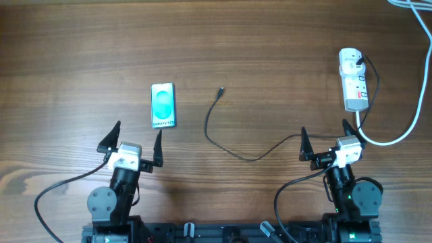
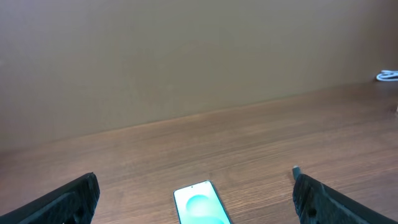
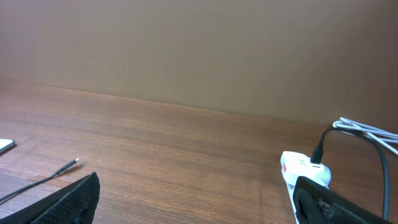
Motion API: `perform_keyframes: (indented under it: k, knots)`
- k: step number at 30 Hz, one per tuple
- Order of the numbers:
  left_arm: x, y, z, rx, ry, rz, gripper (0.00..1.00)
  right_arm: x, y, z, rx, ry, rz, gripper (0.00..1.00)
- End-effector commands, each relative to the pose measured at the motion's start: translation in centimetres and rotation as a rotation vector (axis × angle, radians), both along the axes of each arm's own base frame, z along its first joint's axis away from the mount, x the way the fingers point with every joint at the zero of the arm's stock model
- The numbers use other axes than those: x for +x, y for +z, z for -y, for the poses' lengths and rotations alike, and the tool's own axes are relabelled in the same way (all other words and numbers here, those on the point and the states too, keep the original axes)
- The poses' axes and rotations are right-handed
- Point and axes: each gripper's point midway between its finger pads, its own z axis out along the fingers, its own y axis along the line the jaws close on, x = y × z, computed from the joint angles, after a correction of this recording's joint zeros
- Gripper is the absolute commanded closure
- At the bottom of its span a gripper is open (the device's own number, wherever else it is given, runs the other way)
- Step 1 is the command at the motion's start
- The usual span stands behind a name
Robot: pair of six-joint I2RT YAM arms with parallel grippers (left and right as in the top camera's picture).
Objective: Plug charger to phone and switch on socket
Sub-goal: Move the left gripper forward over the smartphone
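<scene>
The phone [image 1: 163, 105] lies flat on the table, turquoise screen up, ahead of my left gripper [image 1: 133, 137], which is open and empty. The phone's top end shows between the fingers in the left wrist view [image 2: 199, 205]. The charger cable [image 1: 233, 152] curves across the middle, its connector tip [image 1: 221, 90] lying free right of the phone; the tip also shows in the right wrist view [image 3: 73, 162]. The cable's far end is plugged into the white socket strip [image 1: 353, 79] at the far right. My right gripper [image 1: 325, 138] is open and empty, near the strip [image 3: 301, 169].
A thick white power lead [image 1: 417, 88] loops from the strip to the table's far right corner. The robots' black cables trail at the near edge beside both bases. The wooden table [image 1: 270, 47] stretches behind the objects.
</scene>
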Motion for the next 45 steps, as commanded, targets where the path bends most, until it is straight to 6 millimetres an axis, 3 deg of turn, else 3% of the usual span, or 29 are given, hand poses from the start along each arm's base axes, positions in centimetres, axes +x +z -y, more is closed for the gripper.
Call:
perform_keyframes:
  k: [1, 5, 11, 16, 20, 29, 32, 38, 45]
  knots:
    - [-0.2, 3.2, 0.0, -0.028, 0.0, 0.031, 0.0, 0.0, 0.2, 0.2, 0.008, -0.013, 0.009, 0.0]
    - [1.6, 6.0, 0.0, -0.076, -0.002, -0.05, 0.0, 0.0, 0.2, 0.2, 0.008, -0.013, 0.009, 0.0]
    - [7.0, 11.7, 1.4, -0.168, -0.079, -0.265, 0.0, 0.0, 0.2, 0.2, 0.008, -0.013, 0.009, 0.0]
    - [11.5, 12.6, 1.3, -0.181, -0.06, -0.492, 0.0, 0.0, 0.2, 0.2, 0.008, -0.013, 0.009, 0.0]
    - [14.7, 11.4, 1.7, -0.195, -0.066, -0.665, 0.0, 0.0, 0.2, 0.2, 0.008, -0.013, 0.009, 0.0]
    - [16.1, 10.2, 1.8, -0.203, -0.055, -0.822, 0.0, 0.0, 0.2, 0.2, 0.008, -0.013, 0.009, 0.0]
    - [17.4, 9.7, 2.5, -0.199, -0.06, -0.952, 0.0, 0.0, 0.2, 0.2, 0.008, -0.013, 0.009, 0.0]
    - [18.5, 4.5, 3.9, -0.186, -0.07, -1.167, 0.0, 0.0, 0.2, 0.2, 0.008, -0.013, 0.009, 0.0]
    - [18.1, 2.7, 3.6, -0.19, -0.042, -1.226, 0.0, 0.0, 0.2, 0.2, 0.008, -0.013, 0.009, 0.0]
